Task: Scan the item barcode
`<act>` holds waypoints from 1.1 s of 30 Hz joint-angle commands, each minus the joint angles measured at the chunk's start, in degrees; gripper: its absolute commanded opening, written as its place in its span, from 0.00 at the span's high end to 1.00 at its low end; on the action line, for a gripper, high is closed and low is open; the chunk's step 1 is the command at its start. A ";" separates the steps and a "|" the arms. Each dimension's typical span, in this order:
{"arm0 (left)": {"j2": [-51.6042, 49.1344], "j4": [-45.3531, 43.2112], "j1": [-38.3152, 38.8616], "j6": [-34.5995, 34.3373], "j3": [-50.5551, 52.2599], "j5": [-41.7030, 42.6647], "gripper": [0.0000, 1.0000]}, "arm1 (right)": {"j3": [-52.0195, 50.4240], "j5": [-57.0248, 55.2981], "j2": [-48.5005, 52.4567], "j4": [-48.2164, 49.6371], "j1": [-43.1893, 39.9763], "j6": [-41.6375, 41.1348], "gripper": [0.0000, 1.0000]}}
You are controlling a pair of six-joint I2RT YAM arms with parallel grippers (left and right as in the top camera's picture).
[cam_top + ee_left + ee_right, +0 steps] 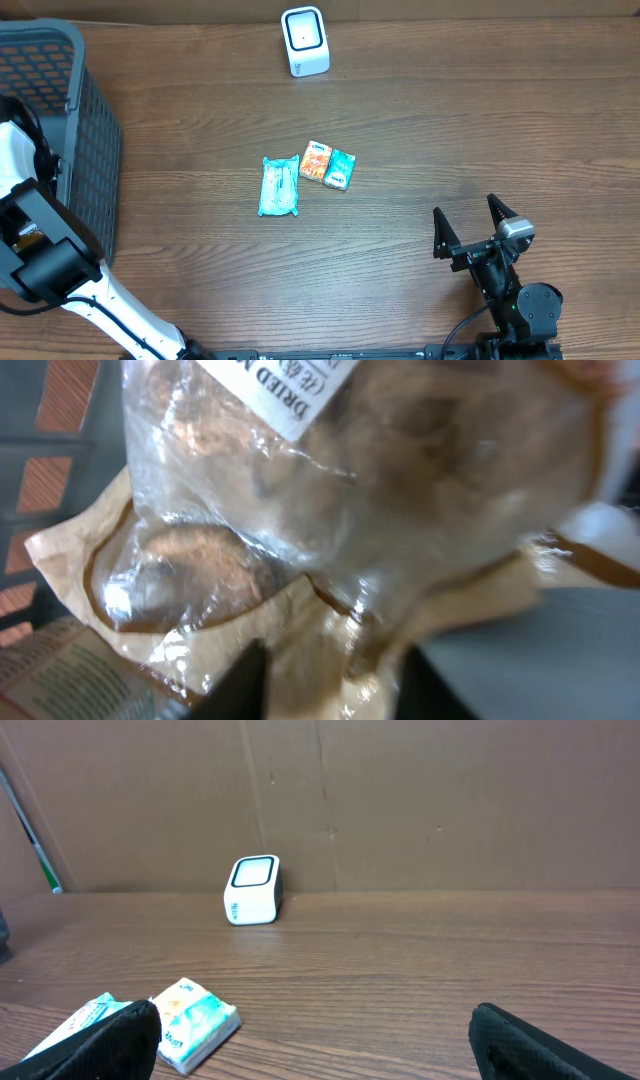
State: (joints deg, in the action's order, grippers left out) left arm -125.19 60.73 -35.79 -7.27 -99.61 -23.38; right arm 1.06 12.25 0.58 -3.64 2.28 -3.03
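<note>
The left claw [330, 682], grip unclear, is hanging over a light, slippery bag of dried goods [400, 490] in the basket [95, 150], best pinched at its paper edge, while the right claw [465, 208] is gaping empty.

The bench [450, 130] was brown wood grain. The scanner [305, 40] was white and the basket [100, 150] grey mesh. One packet [280, 186] was teal, the twin packet [328, 165] orange and teal. The clear bag [400, 470] had tan edging and a white label.
</note>
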 commanded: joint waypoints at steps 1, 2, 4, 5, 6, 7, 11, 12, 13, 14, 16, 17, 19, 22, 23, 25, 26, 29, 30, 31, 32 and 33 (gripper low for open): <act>-0.50 -1.33 -0.28 0.04 2.21 -6.45 0.55 | -0.61 0.28 -0.42 0.31 0.24 -0.20 0.00; -0.50 -1.79 -0.28 0.07 2.54 -7.21 0.49 | -0.63 0.28 -0.42 0.31 0.24 -0.20 0.00; -0.50 -3.10 -0.28 1.09 3.30 -7.72 0.41 | -0.63 0.28 -0.42 0.31 0.24 -0.20 0.00; -0.50 -3.80 -0.28 1.57 3.69 -7.69 0.39 | -0.61 0.28 -0.42 0.31 0.24 -0.20 0.00; -0.50 -4.22 -0.28 1.95 4.02 -7.72 0.37 | -0.63 0.28 -0.42 0.31 0.24 -0.20 0.00; -0.50 -4.63 -0.17 2.21 4.35 -7.72 0.35 | -0.61 0.28 -0.42 0.31 0.24 -0.22 0.00; -0.50 -5.57 0.22 3.72 5.62 -9.29 0.34 | -0.61 0.31 -0.42 0.31 0.24 -0.20 0.00; -0.50 -5.64 0.31 3.69 5.86 -10.78 0.34 | -0.61 0.28 -0.42 0.31 0.24 -0.20 0.00; -0.52 -5.68 0.42 3.69 6.19 -12.50 0.33 | -0.61 0.28 -0.42 0.28 0.24 -0.22 0.00; -0.52 -5.75 0.50 3.65 6.47 -13.88 0.32 | -0.61 0.28 -0.42 0.31 0.24 -0.20 0.00; -0.61 -5.79 0.57 3.52 6.93 -15.63 0.32 | -0.61 0.28 -0.42 0.31 0.24 -0.20 0.00; -0.68 -5.81 0.57 3.26 7.17 -16.26 0.32 | -0.61 0.28 -0.42 0.31 0.24 -0.20 0.00; -0.76 -6.21 0.55 3.19 7.93 -16.70 0.33 | -0.61 0.28 -0.42 0.31 0.24 -0.20 0.00; -0.83 -7.91 0.46 3.19 9.75 -16.72 0.36 | -0.61 0.28 -0.42 0.31 0.24 -0.20 0.00; -0.83 -8.74 0.46 3.21 10.47 -16.72 0.36 | -0.63 0.28 -0.42 0.28 0.24 -0.20 0.00; -0.83 -10.36 0.46 3.23 12.00 -16.74 0.37 | -0.61 0.28 -0.42 0.31 0.24 -0.20 0.00; -0.83 -11.19 0.46 3.23 12.79 -16.74 0.40 | -0.61 0.28 -0.42 0.31 0.24 -0.22 0.00; -0.83 -13.31 0.37 3.23 14.56 -16.65 0.45 | -0.61 0.28 -0.42 0.31 0.24 -0.22 0.00; -0.83 -14.08 0.35 3.23 15.15 -16.63 0.48 | -0.61 0.28 -0.42 0.31 0.24 -0.22 0.00; -0.83 -14.64 0.33 3.23 15.63 -16.57 0.51 | -0.63 0.28 -0.42 0.31 0.24 -0.20 0.00; -0.83 -15.08 0.33 3.23 16.09 -16.37 0.53 | -0.61 0.28 -0.42 0.31 0.24 -0.20 0.00; -0.83 -15.43 0.33 3.23 16.46 -15.91 0.54 | -0.61 0.28 -0.42 0.31 0.24 -0.20 0.00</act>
State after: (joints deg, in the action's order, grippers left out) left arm -122.52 45.32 -34.17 -4.08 -87.29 -42.94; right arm 1.06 12.25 0.58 -3.66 2.28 -3.01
